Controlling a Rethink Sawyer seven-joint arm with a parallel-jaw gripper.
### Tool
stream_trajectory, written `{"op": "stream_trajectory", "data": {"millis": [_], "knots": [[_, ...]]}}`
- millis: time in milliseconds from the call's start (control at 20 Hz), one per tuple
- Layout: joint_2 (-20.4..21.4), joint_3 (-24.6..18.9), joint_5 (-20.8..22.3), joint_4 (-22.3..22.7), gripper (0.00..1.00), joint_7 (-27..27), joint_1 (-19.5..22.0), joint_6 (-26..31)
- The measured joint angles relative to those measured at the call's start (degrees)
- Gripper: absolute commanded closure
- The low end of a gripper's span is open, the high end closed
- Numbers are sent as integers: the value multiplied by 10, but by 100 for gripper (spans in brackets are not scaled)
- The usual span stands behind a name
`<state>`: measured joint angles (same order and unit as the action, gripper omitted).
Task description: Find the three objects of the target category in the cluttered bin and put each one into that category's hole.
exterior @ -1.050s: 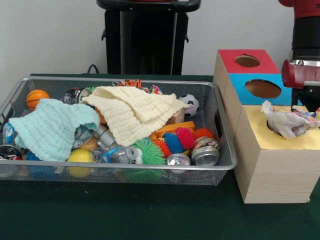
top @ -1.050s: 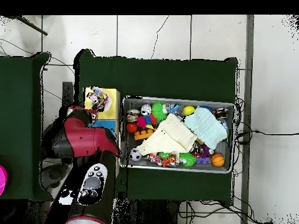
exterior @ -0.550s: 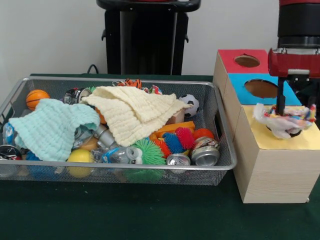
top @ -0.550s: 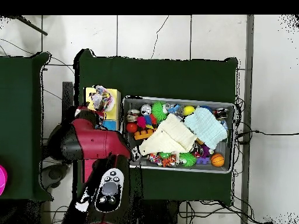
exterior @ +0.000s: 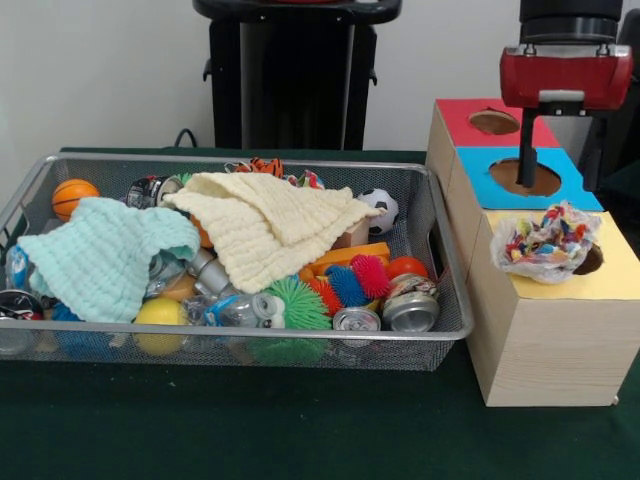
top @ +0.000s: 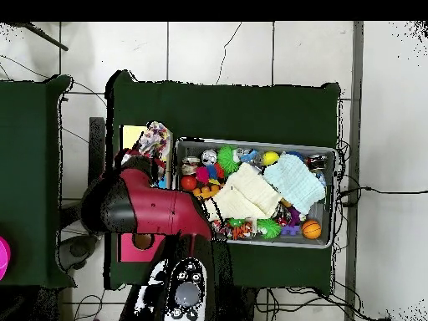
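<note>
Above the blue box (exterior: pixel 524 178), the tool (exterior: pixel 527 165) hangs with one dark finger (exterior: pixel 525 150) reaching toward that box's round hole; only this finger shows clearly, so I cannot tell whether the tool is open or closed, and nothing hangs from it. A second ago the red wrist housing sat lower, off the right side beside the yellow-topped wooden box (exterior: pixel 548 330); half a second ago it stood directly over that box with the finger down at the bag. Now it has risen and shifted toward the far boxes. The crumpled plastic bag of coloured bits (exterior: pixel 545 243) lies on the yellow top, slumped toward that box's left edge and covering most of the hole, whose dark rim peeks out at the bag's right. Earlier the bag lay further right, over the hole. The red box (exterior: pixel 470 125) stands behind the blue one. Left of the boxes on the green tabletop (exterior: pixel 250 425), the wire bin (exterior: pixel 435 245) is unchanged: the cream cloth (exterior: pixel 265 225) and the mint cloth (exterior: pixel 105 255) lie over balls, cans and spiky toys.
</note>
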<state>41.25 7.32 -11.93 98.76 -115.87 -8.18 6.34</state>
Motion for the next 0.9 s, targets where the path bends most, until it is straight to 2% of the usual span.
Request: {"op": "stream_trajectory", "data": {"millis": [500,900], "knots": [[10,-12,0,0,0,0,6,4],[11,-17,30,0,0,0,15,7]]}}
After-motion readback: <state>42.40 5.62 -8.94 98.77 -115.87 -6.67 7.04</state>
